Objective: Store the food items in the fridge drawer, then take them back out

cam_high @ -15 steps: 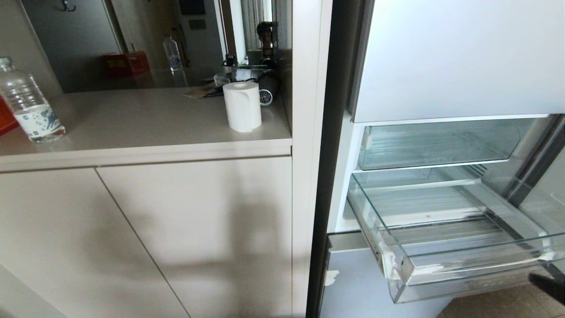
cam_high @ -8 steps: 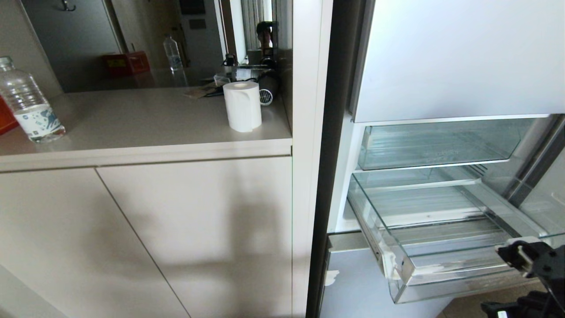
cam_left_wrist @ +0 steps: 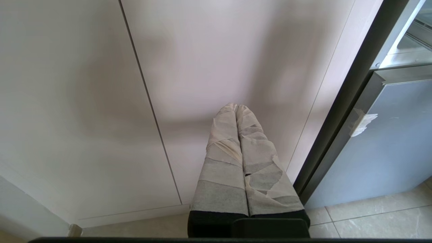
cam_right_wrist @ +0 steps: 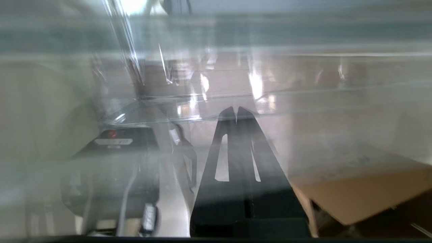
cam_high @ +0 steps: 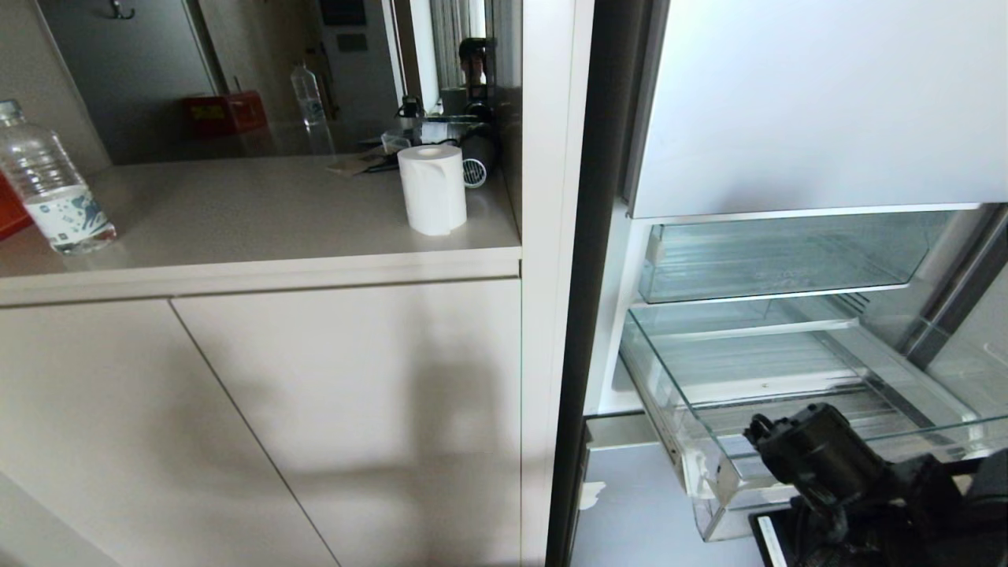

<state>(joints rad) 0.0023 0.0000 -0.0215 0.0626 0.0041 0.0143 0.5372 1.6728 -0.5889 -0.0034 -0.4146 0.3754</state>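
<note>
Since the earlier frame the right arm has risen into the lower right of the head view, before the fridge drawer (cam_high: 787, 378). Right end effector (cam_right_wrist: 236, 111) pressed together, empty. No fruit visible; the next move likely means pushing the drawer shut.

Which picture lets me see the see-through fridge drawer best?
The head view: the fridge drawer shows pulled out, with its ribbed base and front lip. The right wrist view gives only a blurred clear edge past the right gripper. The left wrist view shows none of it.
</note>
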